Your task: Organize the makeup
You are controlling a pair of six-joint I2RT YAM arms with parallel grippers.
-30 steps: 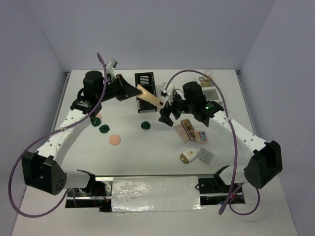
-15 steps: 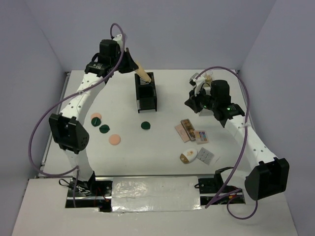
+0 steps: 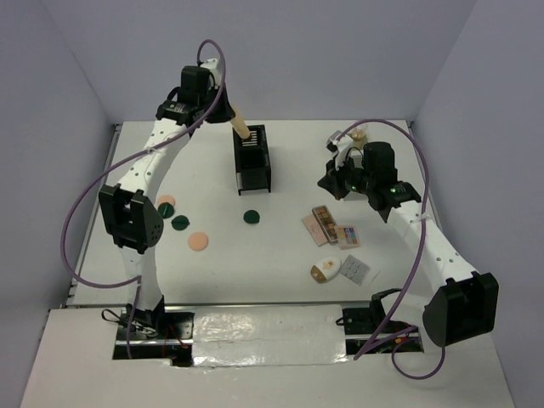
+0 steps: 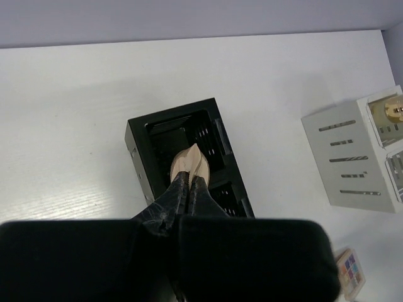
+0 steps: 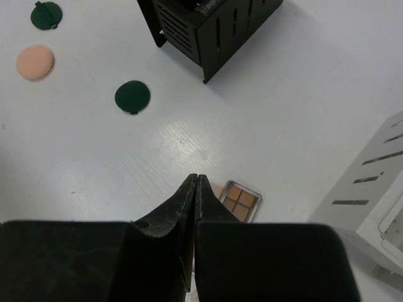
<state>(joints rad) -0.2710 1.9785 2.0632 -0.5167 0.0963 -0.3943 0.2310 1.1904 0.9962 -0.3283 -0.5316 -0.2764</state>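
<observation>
White tabletop (image 3: 255,280) between pale lilac walls is the ground you are working over. Nearest you, the white-gold oval compact (image 3: 325,271) lies just beside a grey flat palette (image 3: 357,270). A little farther out, the peach round puff (image 3: 198,241) sits to the left, and two eyeshadow palettes (image 3: 327,228) lie side by side to the right. Past the puff you have a dark green round compact (image 3: 180,223), with a second green compact (image 3: 251,217) nearer the middle of the table. Your right gripper (image 5: 194,182) hangs high over the table by the palettes, its fingers pressed together with nothing between them. Farther on, the black slotted organizer (image 3: 252,161) stands mid-table. Your left gripper (image 4: 187,184) is raised above its far end, pinching the gold tube (image 4: 190,165). The tube is tilted, its lower end at the farthest compartment; you cannot tell whether it has entered. At the far right stands the white organizer (image 4: 352,157), with a gold-capped bottle (image 4: 391,112) in one of its compartments
</observation>
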